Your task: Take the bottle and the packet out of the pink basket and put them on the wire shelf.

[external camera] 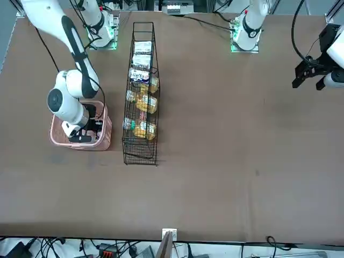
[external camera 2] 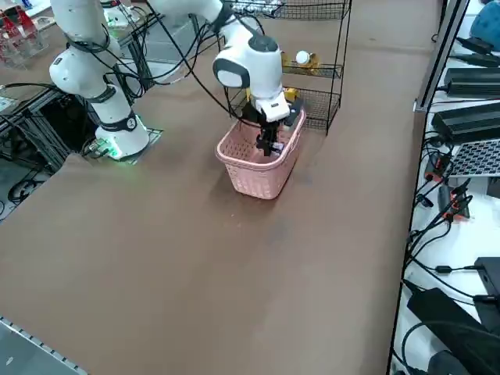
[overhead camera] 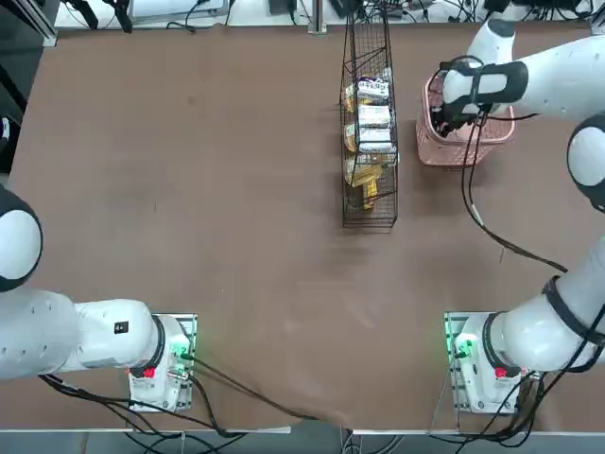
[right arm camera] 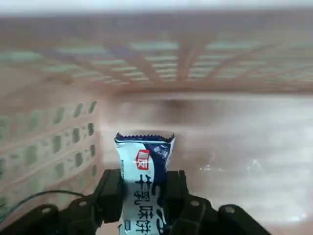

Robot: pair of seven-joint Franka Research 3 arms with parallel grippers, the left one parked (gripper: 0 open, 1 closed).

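The squarish pink plastic basket (overhead camera: 461, 142) w/ perforated lattice sides sits on the brown table (overhead camera: 208, 236), just beside the long narrow black wire shelf (overhead camera: 370, 132) on the working arm's side. The right gripper (right arm camera: 143, 191) is lowered into the basket, fingers clamped on the small whitish packet (right arm camera: 145, 169) w/ dark blue printing and a red logo; the packet stands upright btwn the two black pads, its crimped edge above them. In the wrist view the rest of the basket floor looks bare, lattice walls on two sides; the small clear bottle can't be made out in there from any view. The wire shelf is already loaded: white packets w/ dark print (overhead camera: 374, 115) lie in its middle and far stretch, and yellow-amber items (external camera: 144, 103) sit along the near-to-robot part, some w/ white caps, exact kind hard to tell. In the side view the gripper's black fingers (external camera 2: 269, 144) reach below the basket rim, near the wall closest to the shelf. The basket and the shelf look close but apart.
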